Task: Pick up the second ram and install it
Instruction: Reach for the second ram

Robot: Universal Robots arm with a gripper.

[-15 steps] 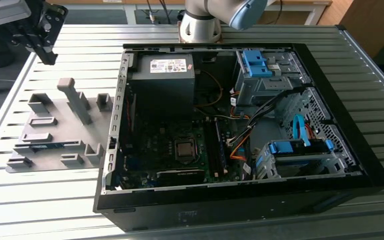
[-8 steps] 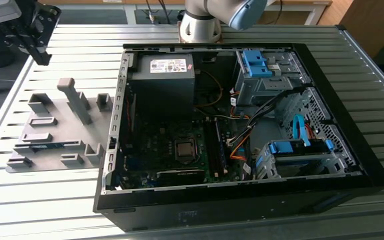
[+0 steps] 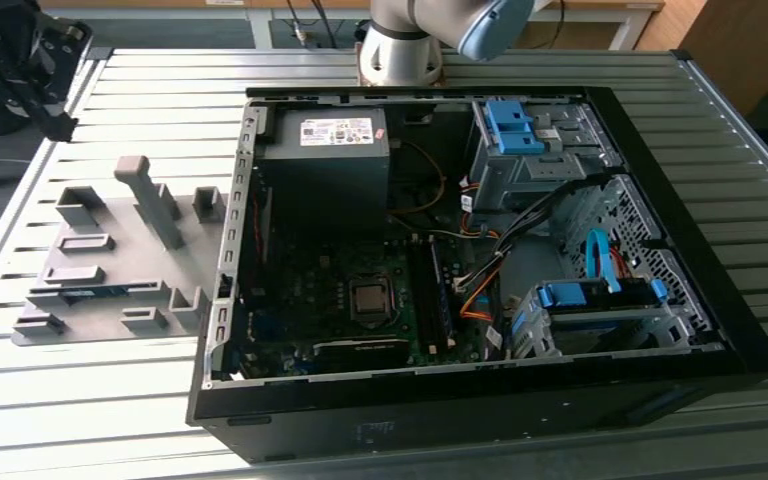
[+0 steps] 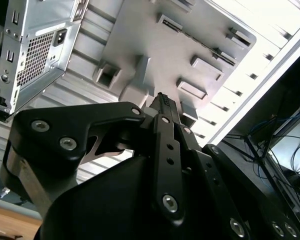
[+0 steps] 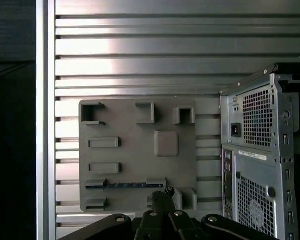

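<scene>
The second ram is a thin blue stick standing on edge in a slot of the grey holder plate. In the exterior view the ram shows as a blue strip low on the plate, at that view's left. My gripper hangs high above the plate, with its tips over the inner part of the plate, between the ram and the upright post. In the second wrist view the gripper has its fingers pressed together with nothing between them. It touches nothing.
The open computer case lies right of the plate in the exterior view, with the motherboard, memory slots, power supply and blue drive latches. Its metal rear panel stands beside the plate. The ribbed table surrounds both.
</scene>
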